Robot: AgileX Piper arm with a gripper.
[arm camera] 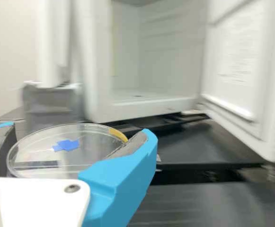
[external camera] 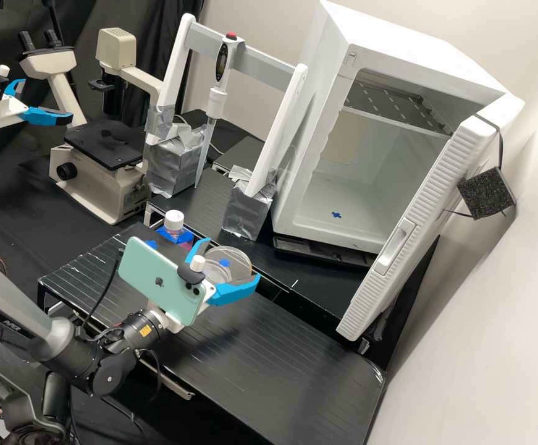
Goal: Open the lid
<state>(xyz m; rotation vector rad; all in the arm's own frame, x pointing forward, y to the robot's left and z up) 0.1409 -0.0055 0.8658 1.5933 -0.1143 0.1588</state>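
In the high view the gripper (external camera: pixel 229 262) is around a round clear dish lid (external camera: pixel 239 259), one blue finger on each side of its rim, over the back edge of the front black platform. A small blue mark shows on the clear plastic. In the wrist view the gripper (arm camera: pixel 71 149) has its grey pads against opposite sides of the lid (arm camera: pixel 92 142), with yellow tape by one pad. The fingers look shut on it. Whether a dish base sits beneath the lid, I cannot tell.
A white-capped bottle (external camera: pixel 174 220) stands just behind the gripper. Farther back are a pipette (external camera: pixel 217 102) on a frame, a microscope (external camera: pixel 105 161) and a white cabinet (external camera: pixel 318 154) with its door (external camera: pixel 404 235) ajar. The front platform (external camera: pixel 269 364) extends toward the lower right.
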